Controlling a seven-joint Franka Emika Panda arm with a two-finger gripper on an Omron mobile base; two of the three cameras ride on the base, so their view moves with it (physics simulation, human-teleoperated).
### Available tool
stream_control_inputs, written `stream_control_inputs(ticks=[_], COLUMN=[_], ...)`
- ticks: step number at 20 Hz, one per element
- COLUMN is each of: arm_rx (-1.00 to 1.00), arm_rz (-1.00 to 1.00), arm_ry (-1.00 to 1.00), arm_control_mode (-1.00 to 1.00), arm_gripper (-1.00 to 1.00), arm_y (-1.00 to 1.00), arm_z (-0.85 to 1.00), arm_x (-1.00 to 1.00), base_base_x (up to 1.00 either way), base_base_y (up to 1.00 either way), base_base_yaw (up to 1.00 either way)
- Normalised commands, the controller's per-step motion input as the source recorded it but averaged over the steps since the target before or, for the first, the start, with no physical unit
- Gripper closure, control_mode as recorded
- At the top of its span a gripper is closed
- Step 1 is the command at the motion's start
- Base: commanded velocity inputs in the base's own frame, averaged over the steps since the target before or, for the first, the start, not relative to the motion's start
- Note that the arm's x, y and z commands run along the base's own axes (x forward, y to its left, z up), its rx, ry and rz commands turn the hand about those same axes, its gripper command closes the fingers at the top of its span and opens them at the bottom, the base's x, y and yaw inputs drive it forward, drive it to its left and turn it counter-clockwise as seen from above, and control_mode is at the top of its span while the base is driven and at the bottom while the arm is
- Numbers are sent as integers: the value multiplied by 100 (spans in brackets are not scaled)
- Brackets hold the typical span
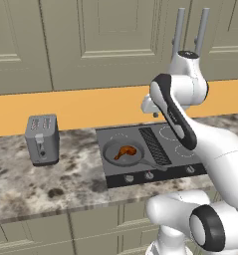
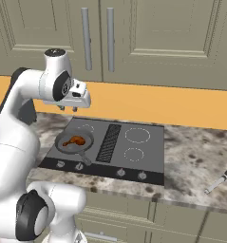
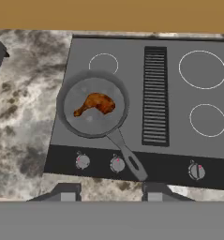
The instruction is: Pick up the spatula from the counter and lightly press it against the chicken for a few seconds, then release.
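The end effector [image 3: 112,193] hangs above the pan [image 3: 85,127] holding the chicken [image 3: 97,103], jaws partly apart, empty. The spatula [image 2: 220,180] lies on the worktop [image 2: 191,154], well right of the cooktop [image 2: 150,163]. It is likely light and rigid: grasp mid-handle.

Arm aloft, gripper [image 2: 68,108] facing down, jaws apart, empty.

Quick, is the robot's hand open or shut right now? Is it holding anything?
Gripper: open, holding nothing, hovering over the stove.
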Motion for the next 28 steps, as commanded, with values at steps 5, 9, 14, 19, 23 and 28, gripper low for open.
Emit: stream_control_inputs(ticks=[5, 9, 14, 19, 23, 28], arm_rx=[3, 0, -1, -5, -1, 0], arm_rz=[0, -9, -2, -6, -14, -19], arm_ry=[-9, -24, -20, -4, 0, 0], arm_control_mode=[-100, -100, -100, -100, -100, -100], arm_gripper=[-100, -100, -100, -100, -100, -100], arm_y=[-4, -22, -33, -65, -66, -61], arm_z=[0, 0, 0, 0, 0, 0], arm_x=[-37, -54, -43, -41, -43, -36], base_base_x=[0, 0, 0, 0, 0, 0], base_base_y=[0, 0, 0, 0, 0, 0], base_base_yaw=[0, 0, 0, 0, 0, 0])
